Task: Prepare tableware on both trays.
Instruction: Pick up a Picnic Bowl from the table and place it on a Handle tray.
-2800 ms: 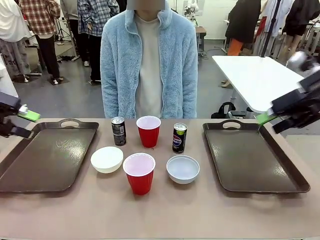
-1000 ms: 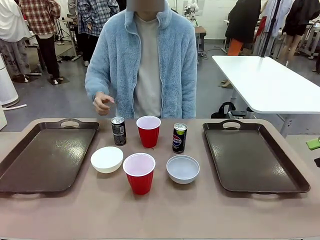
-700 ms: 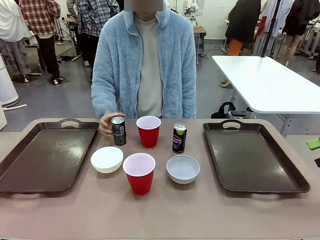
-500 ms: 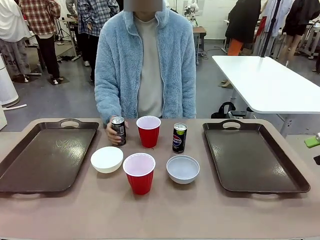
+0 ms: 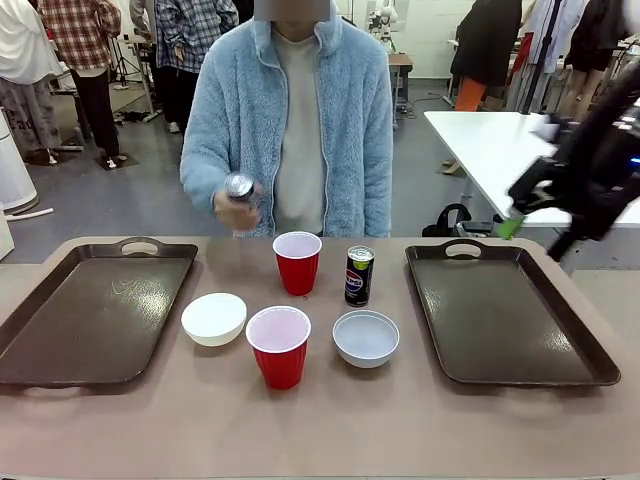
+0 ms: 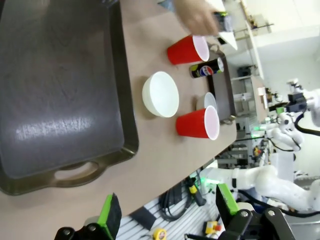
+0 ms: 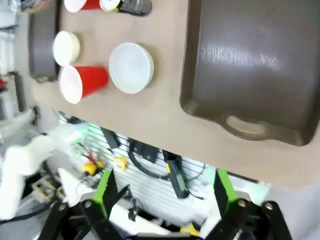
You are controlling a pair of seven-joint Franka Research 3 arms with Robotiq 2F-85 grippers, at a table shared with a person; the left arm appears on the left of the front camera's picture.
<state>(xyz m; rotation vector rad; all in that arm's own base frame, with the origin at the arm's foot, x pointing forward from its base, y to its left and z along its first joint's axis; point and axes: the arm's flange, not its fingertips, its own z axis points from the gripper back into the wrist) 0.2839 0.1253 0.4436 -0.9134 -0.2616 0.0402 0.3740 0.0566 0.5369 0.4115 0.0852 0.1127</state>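
Nothing loaded yet: left tray and right tray, well out to either side of the near red cup, both hold nothing. The white bowl just left of that cup, grey bowl just right, far red cup and one can behind it all sit on the table. The person's hand holds the other can in the air beyond the near cup, so I'd call it first of six placements; left gripper and right gripper both spread wide, holding nothing, well away from that cup.
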